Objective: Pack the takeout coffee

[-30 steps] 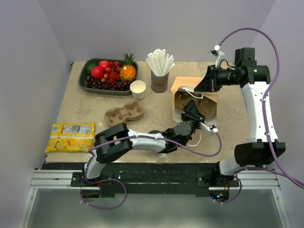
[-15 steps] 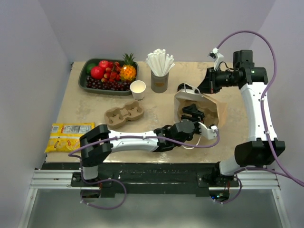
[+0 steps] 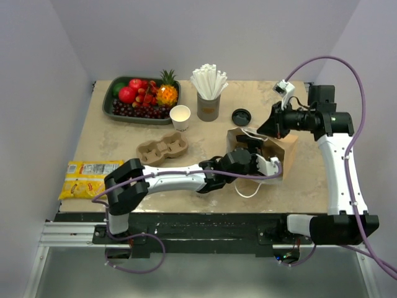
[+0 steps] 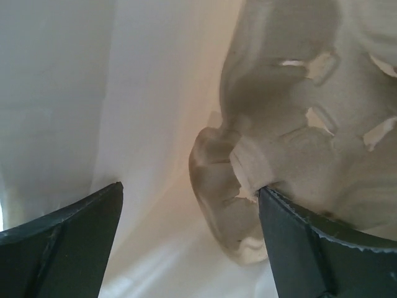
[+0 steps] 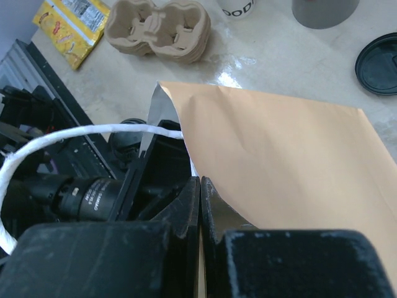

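Fingers (image 4: 68, 230) of the left gripper (image 4: 191, 205) stood apart and empty, deep inside the brown paper bag (image 3: 284, 148). They faced a pale moulded shape I could not identify. The right gripper (image 5: 200, 198) had its fingers (image 5: 186, 214) pressed together on the bag's upper edge, holding the mouth open.

The takeout coffee was not in the bag. Its white cup (image 3: 180, 117) sat open on the worktop (image 3: 111, 139) at the far middle, just right of the fruit tray (image 3: 111, 99). Its black lid (image 3: 240, 116) lay apart from it, just beyond the bag.

The pinch covered only a thin strip of paper, so a tug could probably slip or tear it and let the mouth fall shut. The left arm, backing out, might catch the white cord handle (image 5: 68, 133) and drag the bag along. An unlidded cup could also spill if tipped.

The grey cup of straws (image 3: 208, 99) stood between cup and lid, in the way of any reach across. The pulp carrier (image 3: 162, 148) lay just near of the cup, and a yellow packet (image 3: 92, 178) lay well to the left.
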You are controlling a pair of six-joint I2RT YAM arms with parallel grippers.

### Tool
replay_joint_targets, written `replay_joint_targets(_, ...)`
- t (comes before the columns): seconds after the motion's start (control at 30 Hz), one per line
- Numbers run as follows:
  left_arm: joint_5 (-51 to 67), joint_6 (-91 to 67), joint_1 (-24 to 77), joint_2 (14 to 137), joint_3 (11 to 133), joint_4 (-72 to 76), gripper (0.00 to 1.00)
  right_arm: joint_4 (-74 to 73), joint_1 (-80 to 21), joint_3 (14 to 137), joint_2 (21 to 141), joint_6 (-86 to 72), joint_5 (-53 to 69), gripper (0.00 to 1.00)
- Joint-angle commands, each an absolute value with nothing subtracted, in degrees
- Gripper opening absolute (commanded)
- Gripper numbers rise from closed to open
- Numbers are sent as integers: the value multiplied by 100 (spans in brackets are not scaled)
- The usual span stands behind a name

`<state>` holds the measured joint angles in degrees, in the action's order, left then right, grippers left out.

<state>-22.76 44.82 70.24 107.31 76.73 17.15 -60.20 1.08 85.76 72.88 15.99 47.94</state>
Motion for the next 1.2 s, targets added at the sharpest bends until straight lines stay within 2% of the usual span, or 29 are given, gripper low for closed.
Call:
replay_joint_targets(0.0, -1153, 3789, 6882, 10047, 7876, 1416, 95, -5511, 132, 8341, 7049, 1775, 4518, 0)
replay_joint_targets(0.4, 605, 2559, 6812, 9273, 7444, 1055, 95, -5300, 123, 8147, 6812, 1722, 4148, 0)
replay_joint_targets(0.53, 1343, 1165, 6487, 9333, 7874, 651, 93, -5151, 132, 7999, 6636, 1811, 4174, 0)
replay_joint_targets(0.8, 747, -816, 6293, 10344, 9052, -386, 81, -4957, 132, 8025, 6382, 1652, 4447, 0)
replay_joint_targets(0.97, 668, -835, 6293, 10459, 9053, -413, 75, -4817, 132, 7884, 6153, 1592, 4430, 0)
replay_joint_targets(1.17, 484, -782, 6293, 10556, 8755, -370, 76, -4597, 123, 7559, 5924, 1345, 4412, 0)
